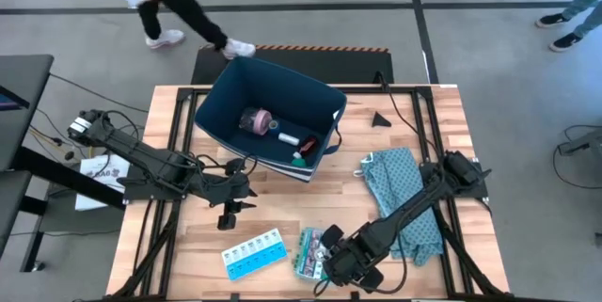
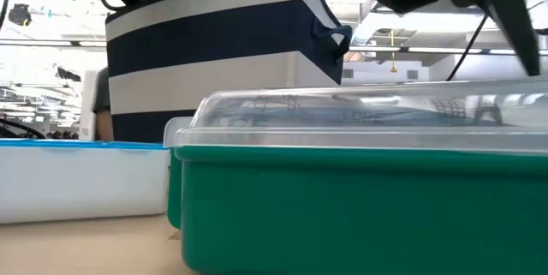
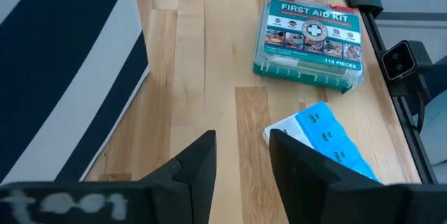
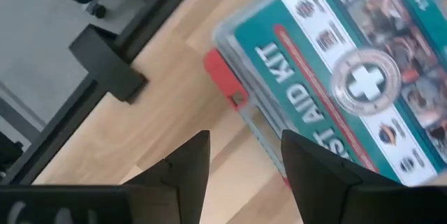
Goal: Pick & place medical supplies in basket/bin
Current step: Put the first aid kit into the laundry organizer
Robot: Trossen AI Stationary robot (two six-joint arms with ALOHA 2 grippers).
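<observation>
Green first aid kit sits on the bench's near edge beside the pill organizer, right gripper hovering by it with fingers apart, probably lining up a grab for the bin, left gripper open nearby.

Grey floor w/ dark seam lines around wooden table on black frame. Dark desk at left edge, cables trailing beside it. Person's legs in black trousers, white shoes, walking past far side; another person's feet top right. Black-orange hazard strip behind table. Bright ceiling lights and beams in low view.
</observation>
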